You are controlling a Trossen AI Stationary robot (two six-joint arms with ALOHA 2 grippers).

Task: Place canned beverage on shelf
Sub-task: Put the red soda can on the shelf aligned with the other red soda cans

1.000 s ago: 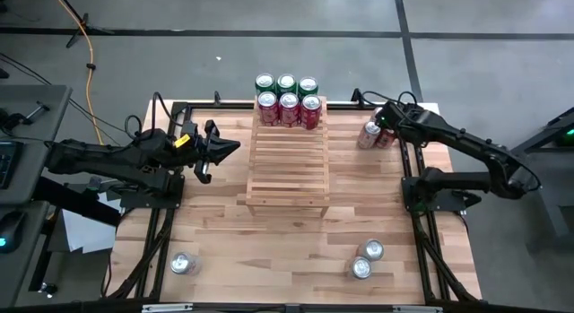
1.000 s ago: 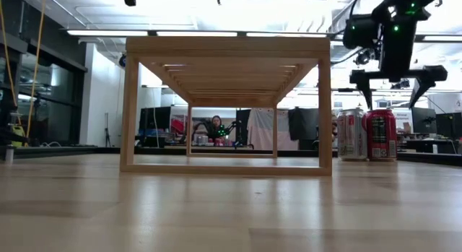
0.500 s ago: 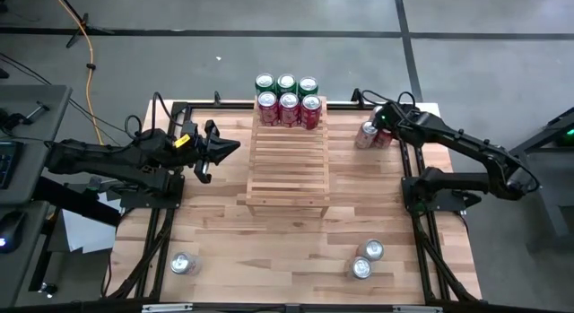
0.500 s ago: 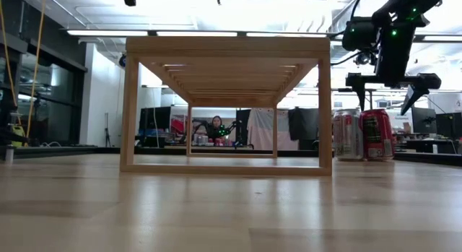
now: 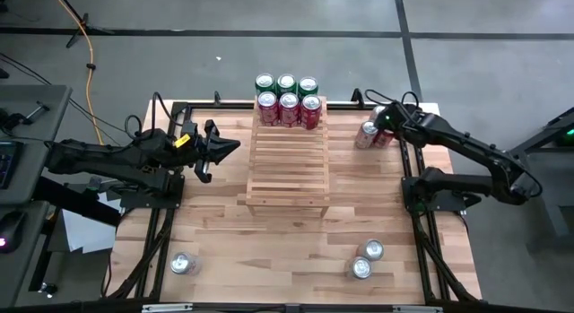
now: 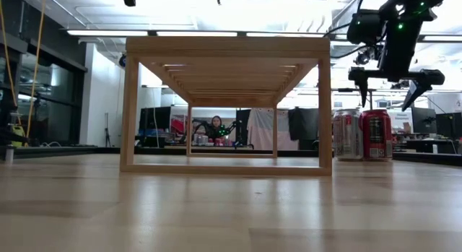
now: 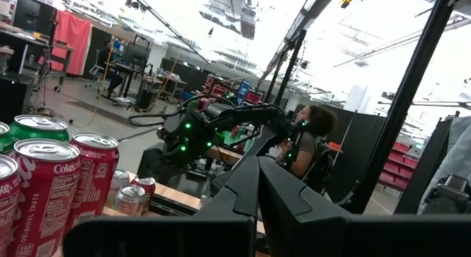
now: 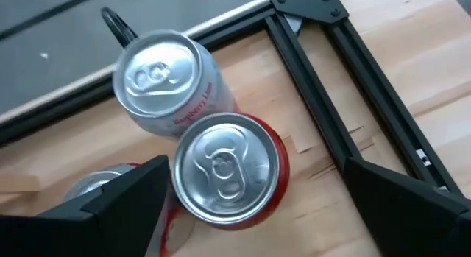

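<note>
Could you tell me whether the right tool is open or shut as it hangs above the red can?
Open. The right tool has its fingers spread wide on either side of the upright red can, not touching it.

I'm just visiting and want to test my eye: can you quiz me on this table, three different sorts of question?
1. True or false: the right gripper is open above a red can.
2. How many cans stand on the shelf?
   A. three  B. six  C. nine
3. Fill in: the left gripper is ____.

Key: 1 true; 2 B; 3 shut.
</note>
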